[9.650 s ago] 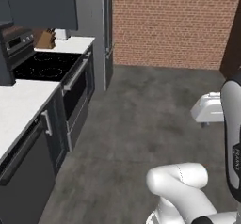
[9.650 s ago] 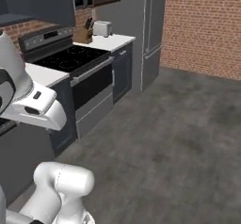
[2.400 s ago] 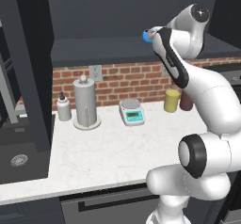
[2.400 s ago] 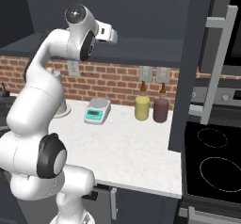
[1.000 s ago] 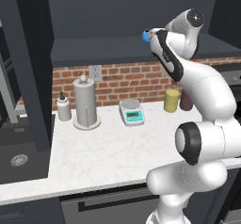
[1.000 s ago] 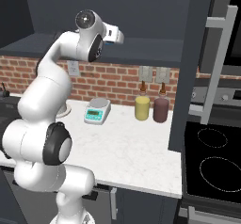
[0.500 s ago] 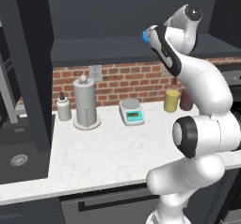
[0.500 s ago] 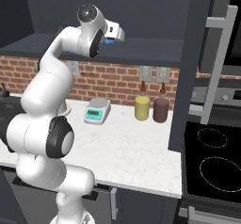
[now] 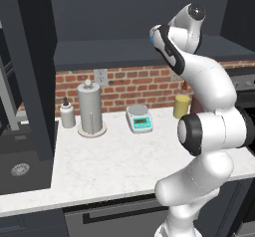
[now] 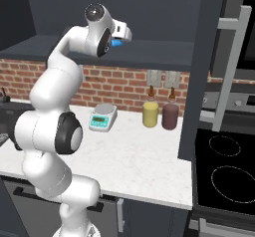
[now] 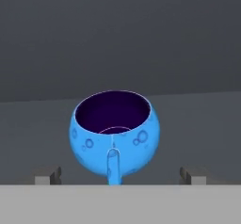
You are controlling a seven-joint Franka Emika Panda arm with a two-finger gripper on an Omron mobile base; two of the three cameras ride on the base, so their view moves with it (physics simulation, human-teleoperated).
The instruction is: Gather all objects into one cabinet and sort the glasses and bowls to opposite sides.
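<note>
Hand view: blue mug [image 11: 114, 136] upright on the dark cabinet shelf [image 11: 197, 119], dead ahead between the tips, a small handle-like stub facing the camera. Gripper [image 11: 120, 175] spread wide, grasping nothing, fingertips [image 11: 48, 175] well clear of the mug on both sides. Best advanced straight and level, kept centred, closed only once past the widest part. Risk: nudging the mug deeper, or pinching the stub instead of the body.

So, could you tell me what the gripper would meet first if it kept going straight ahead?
Probably the small blue mug, standing centred between the open gripper's fingertips on the dark cabinet shelf; how far off is hard to judge.
</note>
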